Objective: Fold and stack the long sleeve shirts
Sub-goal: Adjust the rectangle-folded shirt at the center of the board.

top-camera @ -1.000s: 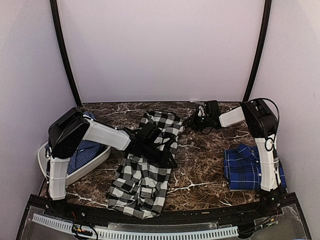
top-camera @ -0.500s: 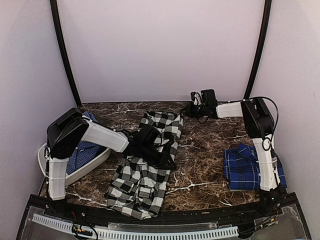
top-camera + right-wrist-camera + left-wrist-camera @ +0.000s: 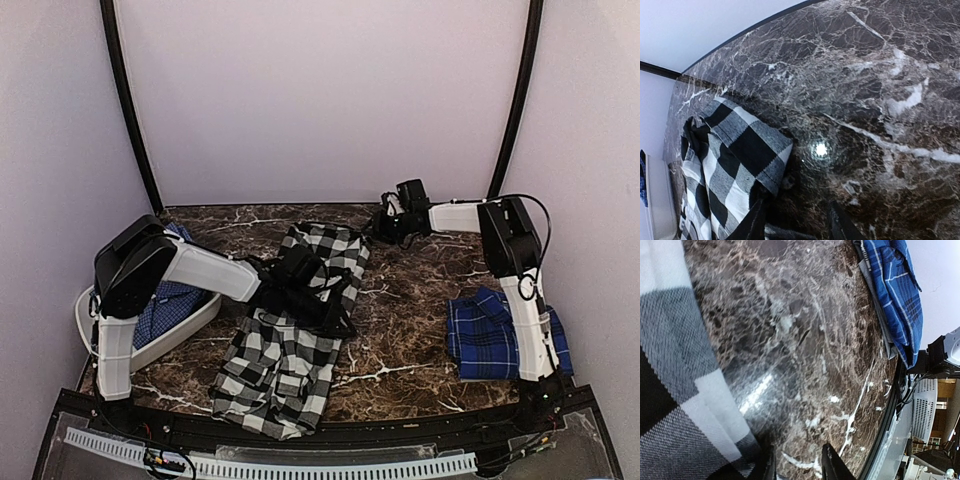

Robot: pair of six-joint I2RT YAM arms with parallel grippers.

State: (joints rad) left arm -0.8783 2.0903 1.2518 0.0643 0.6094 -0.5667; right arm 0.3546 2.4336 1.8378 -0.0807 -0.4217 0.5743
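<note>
The black-and-white checked shirt (image 3: 290,340) lies lengthwise in the middle of the marble table (image 3: 400,300). My left gripper (image 3: 336,318) is low at the shirt's right edge. In the left wrist view it (image 3: 797,460) is open, with bare marble between the fingers and checked cloth (image 3: 675,390) just to the left. My right gripper (image 3: 384,226) is at the shirt's far right corner. In the right wrist view it (image 3: 795,215) is open, beside the corner of the cloth (image 3: 740,150), with a sliver of cloth low between the fingers. A folded dark blue plaid shirt (image 3: 490,335) lies at the right.
A white basket (image 3: 185,330) at the left edge holds another blue plaid garment (image 3: 160,300). The blue shirt also shows in the left wrist view (image 3: 895,285). A black rail (image 3: 300,435) runs along the table's near edge, and light walls close in the back and sides.
My right gripper has moved slightly toward the back, still at the checked shirt's far right corner. The left arm has hardly moved.
</note>
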